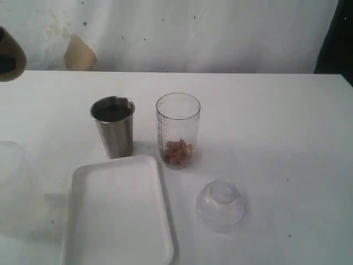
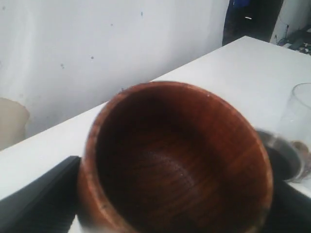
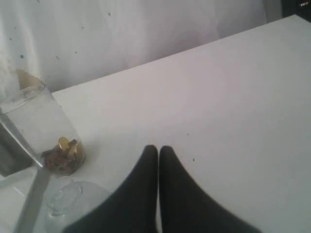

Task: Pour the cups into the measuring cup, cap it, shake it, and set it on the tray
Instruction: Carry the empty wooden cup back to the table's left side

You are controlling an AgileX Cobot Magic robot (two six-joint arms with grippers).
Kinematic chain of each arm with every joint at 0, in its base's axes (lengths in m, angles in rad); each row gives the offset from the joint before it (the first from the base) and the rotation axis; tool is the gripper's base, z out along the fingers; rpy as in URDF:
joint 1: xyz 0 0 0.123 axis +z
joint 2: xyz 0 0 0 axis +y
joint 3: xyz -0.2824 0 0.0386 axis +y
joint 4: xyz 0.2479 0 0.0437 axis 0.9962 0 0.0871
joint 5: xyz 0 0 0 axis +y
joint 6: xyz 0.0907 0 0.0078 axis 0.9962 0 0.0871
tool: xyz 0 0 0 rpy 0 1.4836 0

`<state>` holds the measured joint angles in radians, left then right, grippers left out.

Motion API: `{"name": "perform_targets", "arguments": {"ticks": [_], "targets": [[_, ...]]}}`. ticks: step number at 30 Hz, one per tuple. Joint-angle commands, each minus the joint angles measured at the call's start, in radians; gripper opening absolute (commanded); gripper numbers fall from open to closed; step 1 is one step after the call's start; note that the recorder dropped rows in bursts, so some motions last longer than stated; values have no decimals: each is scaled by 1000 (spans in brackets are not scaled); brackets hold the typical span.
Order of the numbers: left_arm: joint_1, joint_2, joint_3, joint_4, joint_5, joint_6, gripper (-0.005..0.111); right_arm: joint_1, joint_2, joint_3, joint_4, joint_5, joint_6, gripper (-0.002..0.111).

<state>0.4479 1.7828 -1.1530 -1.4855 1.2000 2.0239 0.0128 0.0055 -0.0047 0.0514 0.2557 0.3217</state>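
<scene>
The brown wooden cup (image 2: 180,160) fills the left wrist view, its inside empty, and my left gripper (image 2: 175,199) is shut on it with a black finger (image 2: 39,204) on either side. In the exterior view this cup (image 1: 10,55) hangs above the table at the far left edge. The clear measuring cup (image 1: 177,131) stands mid-table, uncapped, with brown and golden bits at its bottom. To its left stands the steel tumbler (image 1: 114,128), which holds dark liquid. The clear dome cap (image 1: 222,203) lies on the table in front of the measuring cup. My right gripper (image 3: 158,150) is shut and empty, held well above the table.
The white tray (image 1: 116,210) lies at the front, just before the tumbler. A frosted translucent container (image 1: 14,187) stands at the front left edge. A white wall with a tan patch (image 1: 80,54) backs the table.
</scene>
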Motion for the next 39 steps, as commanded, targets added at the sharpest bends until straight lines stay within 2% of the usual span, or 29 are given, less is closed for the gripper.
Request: {"name": "perform_targets", "arguments": {"ticks": [1,8,19,21,26,30,33,39], "targets": [[7,155,-85,17,21,89,0,6,-5,5,-1,-10,-10,0],[-3,365,-178,37,21,89,0,6,-5,5,-1,-10,-10,0],[-57,495,-197,38,21,89,2,6,-5,5,-1,-10,-10,0],[-68,495,-197,48,21,89,11,6,-5,5,-1,-10,-10,0],[-81,495,-197,125,21,89,51,6,-5,5,-1,-10,-10,0],[-81,495,-197,129,21,89,74,6,-5,5,-1,-10,-10,0],[-81,495,-197,134,21,89,78,6,-5,5,-1,-10,-10,0],[-81,495,-197,134,21,75,78,6,-5,5,-1,-10,-10,0]]}}
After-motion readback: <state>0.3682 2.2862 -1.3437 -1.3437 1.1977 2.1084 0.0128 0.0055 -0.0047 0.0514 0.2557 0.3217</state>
